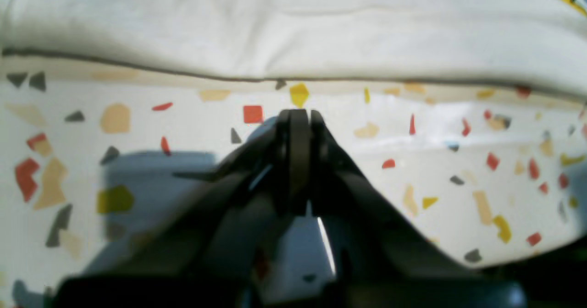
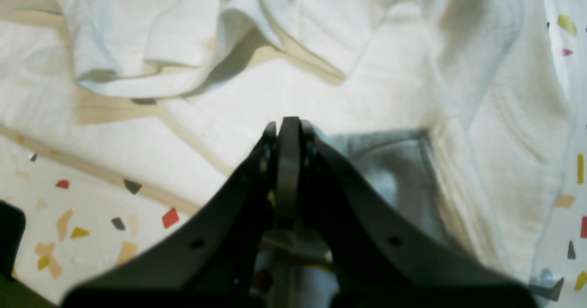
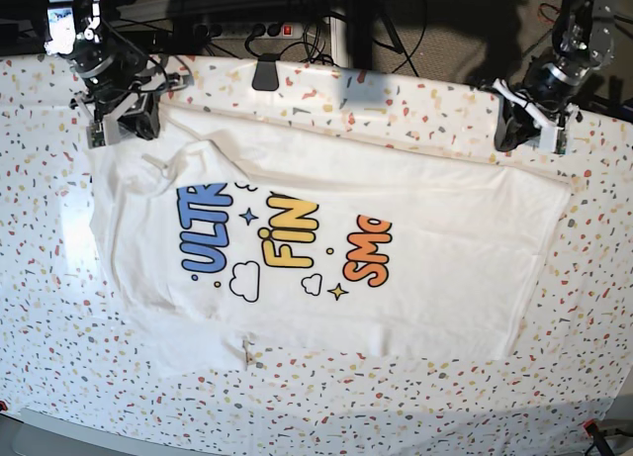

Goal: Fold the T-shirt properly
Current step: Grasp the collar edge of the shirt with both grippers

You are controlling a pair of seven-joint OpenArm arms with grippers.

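Note:
The T-shirt (image 3: 297, 248) lies with its far side folded over, print side up, on the speckled table cover, with its collar end toward the base view's left. Its blue, yellow and orange letters (image 3: 282, 240) face up. My right gripper (image 3: 126, 130) is at the shirt's far left corner, shut, with nothing between its fingers. In the right wrist view its tip (image 2: 289, 123) hangs over wrinkled white cloth (image 2: 357, 51), with a folded-over sleeve (image 2: 137, 65) ahead. My left gripper (image 3: 511, 137) is shut and empty at the far right corner. Its tip (image 1: 298, 114) is above bare table cover, just short of the shirt's edge (image 1: 293, 28).
The speckled white table cover (image 3: 415, 397) surrounds the shirt on all sides. A black clip (image 3: 264, 75) sits on the table's back edge. Cables and a power strip (image 3: 247, 26) lie behind the table.

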